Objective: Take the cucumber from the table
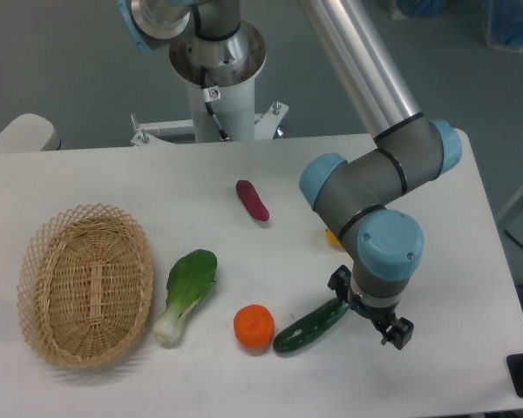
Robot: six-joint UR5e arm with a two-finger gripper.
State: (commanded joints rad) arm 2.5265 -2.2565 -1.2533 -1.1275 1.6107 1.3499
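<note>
White counter point(436, 261) carries the cucumber point(310, 326) near its front edge, beside the orange fruit point(254, 325); the hand point(371, 314), fingers spread, hangs above its right end, so lowering comes next, I judge.

A dark green cucumber point(311, 325) lies slanted on a white table point(436, 261), its upper right end under the gripper point(370, 313), which blocks that end from above. Just beside its lower left end sits an orange fruit point(254, 326), leaving only a narrow gap there. Bare table lies open in front of the cucumber and to its right. Further left, a bok choy point(187, 292) and a wicker basket point(84, 285) crowd that side. A purple vegetable point(252, 199) lies well apart, behind.
</note>
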